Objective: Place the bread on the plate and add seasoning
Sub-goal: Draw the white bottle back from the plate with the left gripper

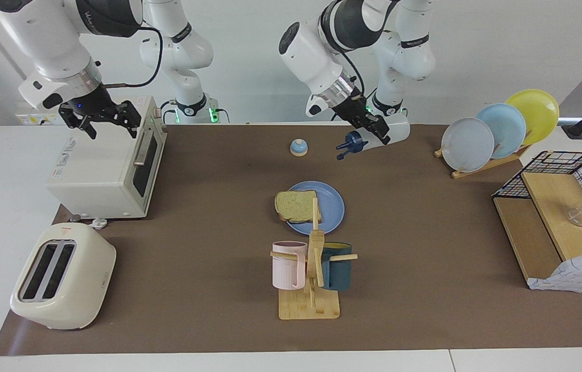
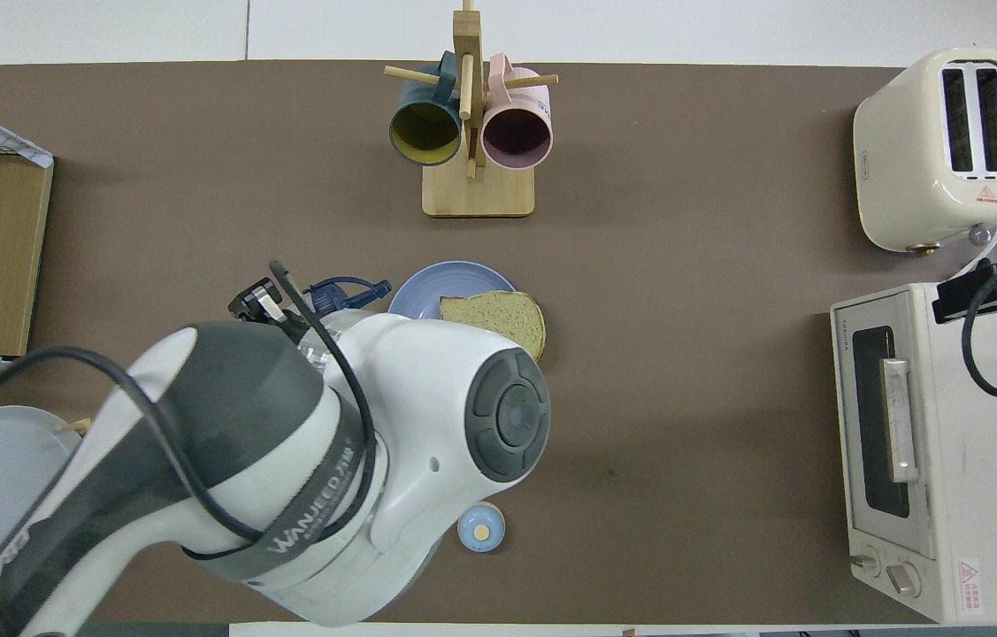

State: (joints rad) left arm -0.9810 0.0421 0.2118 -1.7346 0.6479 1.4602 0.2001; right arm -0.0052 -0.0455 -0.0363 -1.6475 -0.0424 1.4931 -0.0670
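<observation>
Gripping the seasoning (image 1: 373, 138) sideways, cap toward the bell (image 1: 298, 148): left gripper (image 1: 376, 132), over the worktop (image 1: 425, 217) near the robots | right gripper (image 1: 102, 121): waits over the oven (image 1: 105, 170), fingers spread, holding nothing | bread (image 1: 297, 205): on the plate (image 1: 331, 206), farther out than the left gripper, apart from it

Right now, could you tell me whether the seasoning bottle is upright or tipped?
Tipped: the bottle lies sideways in the left hand, cap toward the bell.

Matt brown table cover (image 1: 425, 232), glossy cream toaster (image 1: 63, 284) (plastic-looking), bare wooden mug stand (image 1: 309, 305)
</observation>
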